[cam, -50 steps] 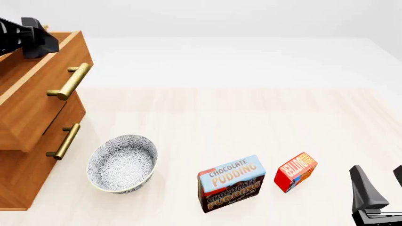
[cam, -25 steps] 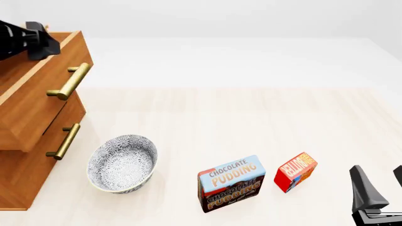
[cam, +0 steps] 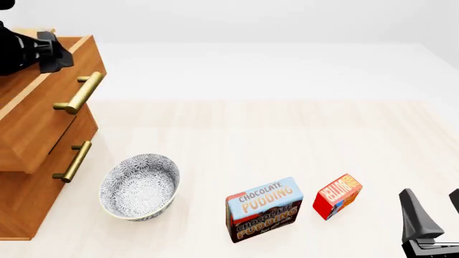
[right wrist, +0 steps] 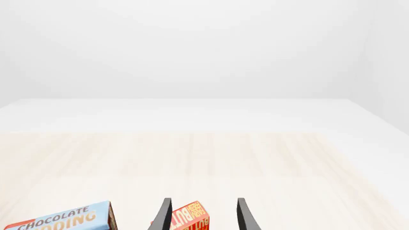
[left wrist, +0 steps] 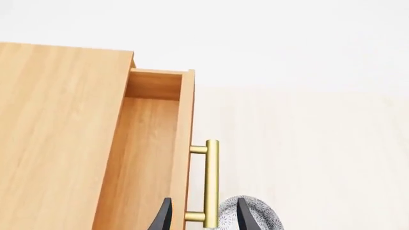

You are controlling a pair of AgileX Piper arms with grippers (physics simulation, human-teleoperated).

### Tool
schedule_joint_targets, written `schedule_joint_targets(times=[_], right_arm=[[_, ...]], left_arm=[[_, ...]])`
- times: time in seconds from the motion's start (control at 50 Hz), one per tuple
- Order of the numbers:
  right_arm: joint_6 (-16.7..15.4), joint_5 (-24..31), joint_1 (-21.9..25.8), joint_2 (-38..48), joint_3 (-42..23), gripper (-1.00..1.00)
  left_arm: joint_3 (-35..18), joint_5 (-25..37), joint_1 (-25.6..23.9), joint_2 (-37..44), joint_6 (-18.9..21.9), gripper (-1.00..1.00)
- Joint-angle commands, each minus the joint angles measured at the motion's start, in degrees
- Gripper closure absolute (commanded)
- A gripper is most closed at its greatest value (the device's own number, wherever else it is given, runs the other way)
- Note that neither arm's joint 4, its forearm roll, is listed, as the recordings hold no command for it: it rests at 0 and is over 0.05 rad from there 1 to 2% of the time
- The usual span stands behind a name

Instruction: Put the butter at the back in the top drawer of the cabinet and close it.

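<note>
1. In the left wrist view, the top drawer of the cabinet is being shown pulled out, its wooden inside bare and lying open from above, which suits a box being lowered in. The left gripper is being held with its jaws apart and nothing between them, its two fingertips being seen on either side of the lower end of the brass handle. Whether the handle is being touched cannot be told. A patterned bowl is being glimpsed beyond the handle.

2. In the front view, the left gripper is being held above the open top drawer, near the cabinet's upper corner. The bowl is being left on the table beside the lower drawers. The butter is being shown standing on the table near the front, just beside the pudding box and well apart from the cabinet. The right gripper is being held low near the butter, on the side away from the pudding box, its jaws apart.

3. In the right wrist view, the right gripper is being aimed at the butter, which is being framed between the parted, empty fingertips; this alignment is judged to be in readiness for a grasp. The pudding box is being seen off to one side.
</note>
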Motion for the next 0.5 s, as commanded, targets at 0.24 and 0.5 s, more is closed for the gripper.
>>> schedule_joint_targets(times=[0.24,0.5], right_arm=[[0.0,0.0,0.0,0.0,0.0,-1.0],[0.0,0.0,0.0,0.0,0.0,-1.0]], left_arm=[[2.23,-2.59,0.75,1.24,-1.2,-1.0],[3.89,-4.26,1.4,1.69,-1.86,-1.0]])
